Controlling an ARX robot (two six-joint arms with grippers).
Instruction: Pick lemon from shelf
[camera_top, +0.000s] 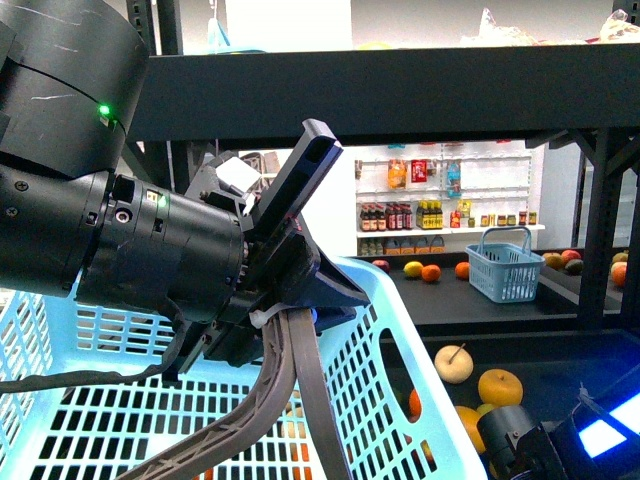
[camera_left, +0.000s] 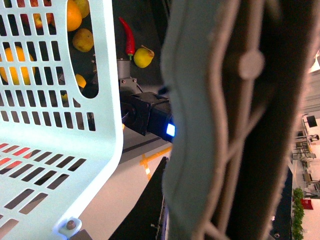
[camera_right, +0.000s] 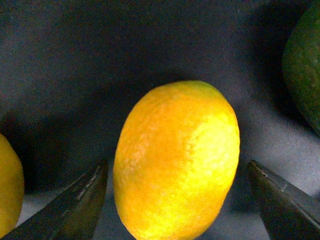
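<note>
The black shelf (camera_top: 400, 95) takes up most of the front view: 1 tier's front lip runs across from 10 to 2 o'clock, and a lower tray sits at 4 o'clock. My left arm (camera_top: 90, 200) bulks at 9 o'clock. My left pincer (camera_top: 288, 395) points down toward 6 o'clock, its grey ribbed fingers (camera_left: 215, 125) near the wall of the pale blue slotted basket (camera_top: 400, 400). I cannot tell whether that pincer is wide, narrow or gripping anything. My right arm (camera_top: 520, 440), with a blue light on it, reaches in at 5 o'clock over the lower tray. Farther back, at 3 o'clock, a small blue basket (camera_top: 505, 265) stands on another black tier.

On the lower tray at 4 o'clock, a pale stemmed fruit (camera_top: 455, 362) and a yellow-orange fruit (camera_top: 500, 385) lie close together.

The lemon (camera_right: 177, 160) rests on the shelf's dark floor, between the 2 fingertips (camera_right: 80, 200) of my right pincer (camera_right: 176, 170). That pincer is wide: 1 tip stands on each side of the lemon, neither visibly touching the peel. A dark green fruit (camera_right: 305, 65) and another yellow fruit (camera_right: 7, 190) lie near the lemon, on opposite sides of it. The left wrist view shows a red chilli (camera_left: 127, 37) beside a yellow-green fruit (camera_left: 143, 56).
</note>
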